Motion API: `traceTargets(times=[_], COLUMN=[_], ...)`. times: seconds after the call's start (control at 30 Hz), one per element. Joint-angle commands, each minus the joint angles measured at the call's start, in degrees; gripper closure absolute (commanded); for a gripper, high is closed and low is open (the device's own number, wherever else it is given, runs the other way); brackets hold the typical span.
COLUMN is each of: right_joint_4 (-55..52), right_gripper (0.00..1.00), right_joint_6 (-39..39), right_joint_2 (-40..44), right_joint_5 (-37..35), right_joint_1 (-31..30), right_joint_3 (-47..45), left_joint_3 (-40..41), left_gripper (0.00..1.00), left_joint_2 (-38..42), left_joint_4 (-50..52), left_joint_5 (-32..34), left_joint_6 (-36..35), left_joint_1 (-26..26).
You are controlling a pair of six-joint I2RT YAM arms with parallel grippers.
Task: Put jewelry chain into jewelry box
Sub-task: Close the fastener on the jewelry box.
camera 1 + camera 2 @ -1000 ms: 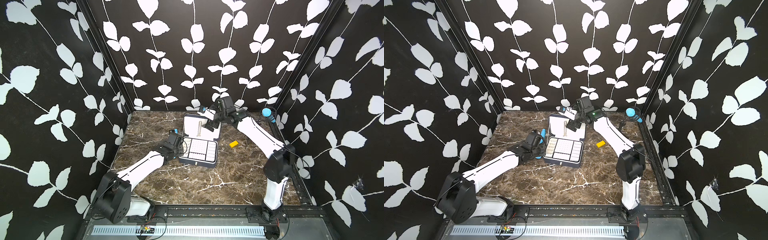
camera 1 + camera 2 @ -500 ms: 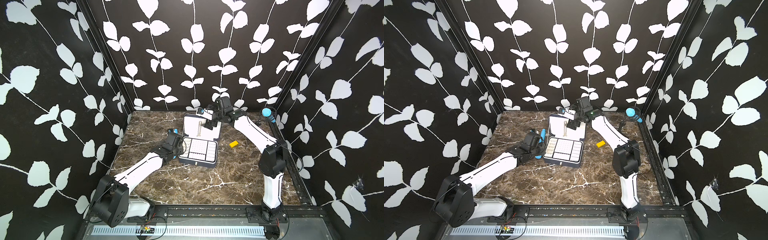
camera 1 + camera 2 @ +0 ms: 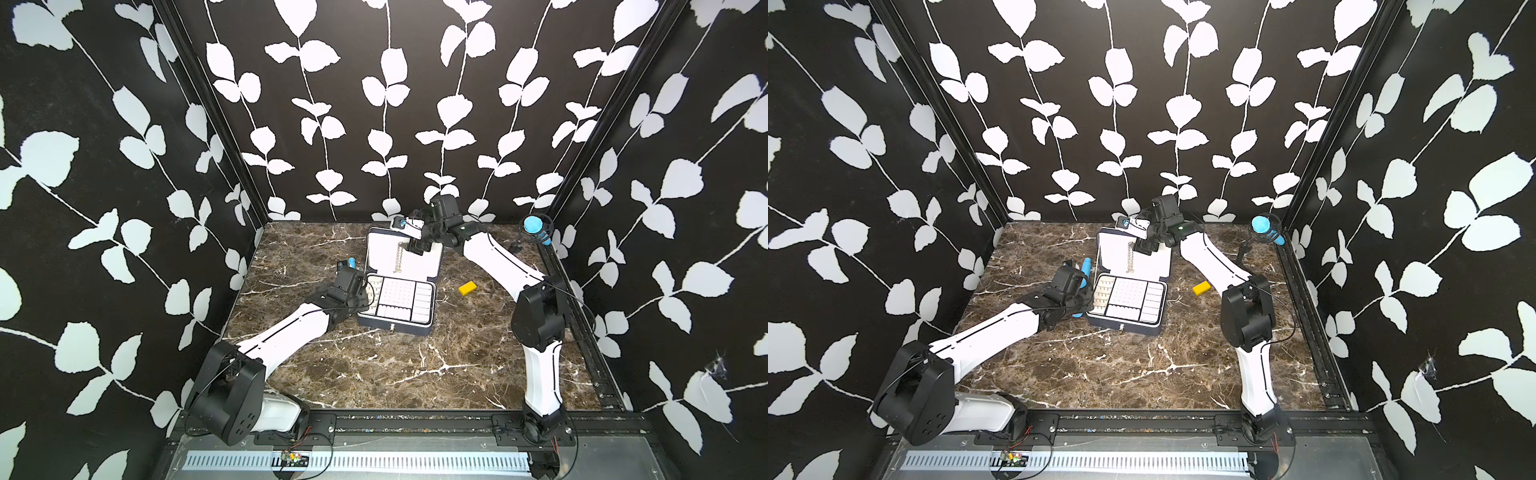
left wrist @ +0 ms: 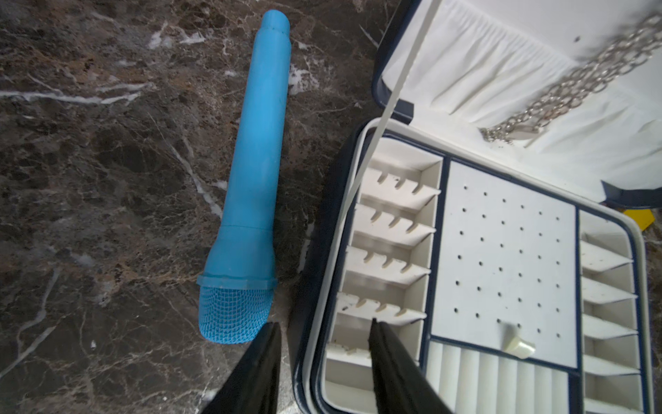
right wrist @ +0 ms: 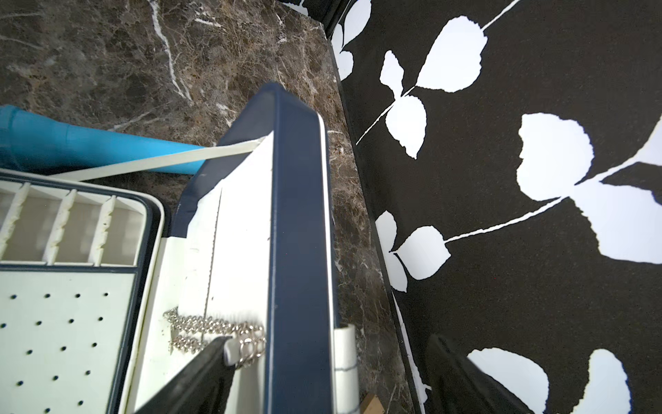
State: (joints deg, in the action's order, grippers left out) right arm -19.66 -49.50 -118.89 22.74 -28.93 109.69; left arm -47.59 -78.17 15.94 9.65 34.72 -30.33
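The navy jewelry box (image 3: 399, 328) (image 3: 1121, 328) stands open mid-table, its white-lined lid (image 3: 424, 266) tilted back. The silvery jewelry chain (image 3: 400, 259) (image 3: 1130, 257) (image 4: 573, 86) (image 5: 207, 324) hangs down the lid's lining. My right gripper (image 3: 417, 245) (image 5: 327, 340) is open astride the lid's top edge (image 5: 297, 215). One finger sits inside by the chain's top links, and the other is well behind the lid. My left gripper (image 3: 365, 293) (image 4: 323, 322) is part open above the box's left wall (image 4: 324, 272), with one finger over the outside and one above the tray.
A blue microphone (image 4: 250, 200) (image 3: 1086, 270) lies on the marble just left of the box, beside my left gripper. A small yellow block (image 3: 467, 287) sits to the right of the box. A second blue microphone (image 3: 534, 226) stands on a holder at the back right corner.
The right arm's elbow has drawn in toward the back while its gripper stays at the lid's top edge. The left arm has barely moved.
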Motion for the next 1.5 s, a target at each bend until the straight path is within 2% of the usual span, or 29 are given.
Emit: traceTargets(times=[0.0,0.57,1.1,1.4,1.47], right_joint_4=[0.1,2.1,1.8,1.8,1.3], right_gripper=[0.2,0.24,0.32,0.32,0.27], right_joint_6=[0.5,-0.1,-0.9,-1.0,0.0], right_joint_2=[-1.2,0.4,1.1,1.4,1.9], right_joint_5=[0.6,-2.6,-3.9,-4.5,-3.2], right_joint_1=[0.0,-0.1,-0.1,0.0,0.0], right_joint_3=[0.8,-2.4,-3.6,-4.7,-4.7], left_joint_3=[1.2,5.1,6.6,6.9,6.9], left_gripper=[0.57,0.58,0.59,0.59,0.6], left_joint_2=[-0.5,-3.3,-3.1,-3.3,-3.2], left_joint_4=[-0.8,-1.8,-1.6,-1.7,-1.7], left_joint_5=[-0.3,-0.2,-0.7,-0.9,-0.8], left_joint_6=[0.9,3.5,3.9,3.8,3.7], left_joint_1=[0.3,0.3,0.3,0.3,0.3])
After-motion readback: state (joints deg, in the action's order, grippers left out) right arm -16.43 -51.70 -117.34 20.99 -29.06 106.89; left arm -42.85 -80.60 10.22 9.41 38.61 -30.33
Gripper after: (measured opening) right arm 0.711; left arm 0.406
